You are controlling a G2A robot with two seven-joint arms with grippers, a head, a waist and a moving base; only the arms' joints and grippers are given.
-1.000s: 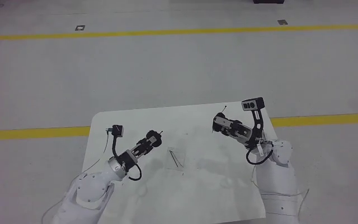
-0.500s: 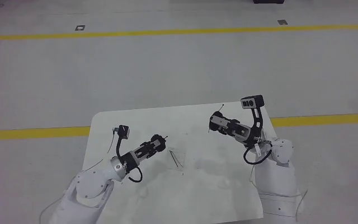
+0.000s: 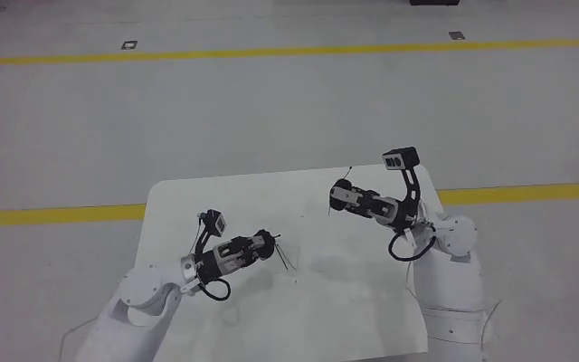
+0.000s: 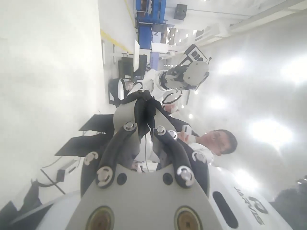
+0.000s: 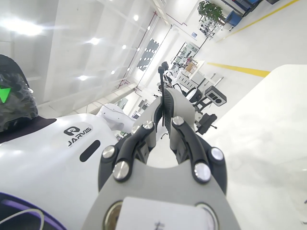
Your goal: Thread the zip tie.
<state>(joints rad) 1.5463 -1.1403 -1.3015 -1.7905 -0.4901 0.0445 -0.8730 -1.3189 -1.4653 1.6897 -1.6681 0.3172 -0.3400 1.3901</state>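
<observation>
My right gripper (image 3: 336, 194) hangs above the white table (image 3: 226, 195) at its right rear, shut on a thin black zip tie (image 3: 349, 170) that sticks out on both sides of the fingers. In the right wrist view the zip tie (image 5: 163, 82) stands up between the closed pads, its small head topmost, above my right gripper (image 5: 164, 96). My left gripper (image 3: 265, 242) is low over the table's middle left. In its wrist view my left gripper (image 4: 145, 98) is shut on a thin black strand (image 4: 145, 142) that runs back between the fingers.
Two loose black zip ties (image 3: 285, 256) lie in a narrow V on the table just right of the left gripper. The right arm (image 4: 184, 75) shows opposite in the left wrist view. Yellow floor lines run behind the table.
Both grippers have moved inward toward the table's middle and toward each other. The left one has come close to the loose ties. Both stay shut.
</observation>
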